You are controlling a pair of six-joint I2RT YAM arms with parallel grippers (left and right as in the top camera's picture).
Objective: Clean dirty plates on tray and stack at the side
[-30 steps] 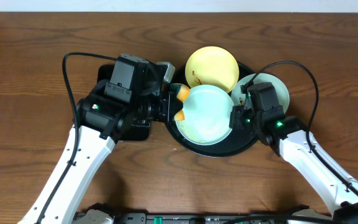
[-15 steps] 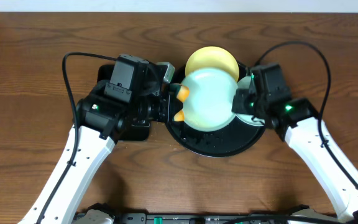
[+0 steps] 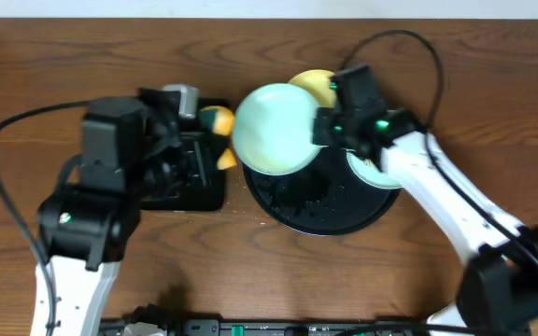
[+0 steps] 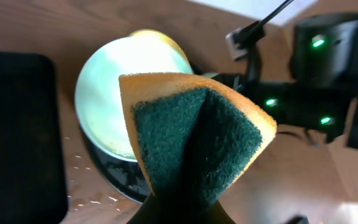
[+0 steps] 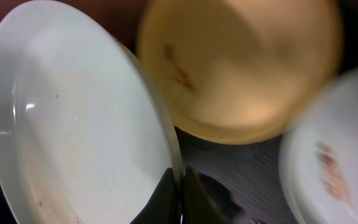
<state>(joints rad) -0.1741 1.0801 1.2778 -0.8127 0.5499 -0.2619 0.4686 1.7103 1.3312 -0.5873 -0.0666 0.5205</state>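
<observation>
1. The right gripper [image 5: 180,193] is pinching the rim of 1 mint plate [image 3: 274,129], its fingers pressed on either side of the edge.
2. That plate is off the tray [image 3: 316,213], held nearly flat above the tray's left rear rim.
3. The yellow plate [image 3: 314,82] lies at the tray's rear, partly hidden behind the lifted plate. The right wrist view shows a brown smudge on it.
4. The 2nd mint plate [image 3: 367,170] rests at the tray's right side, mostly under the right arm, with an orange smudge.
5. The left gripper [image 4: 179,214] is clamped on a folded sponge [image 4: 194,130], orange with a green scouring face. The sponge is just beside the lifted plate's left edge; I cannot tell whether they touch.
6. A small tray [image 3: 199,191], black and rectangular, lies under the left arm on the table [image 3: 63,56].
</observation>
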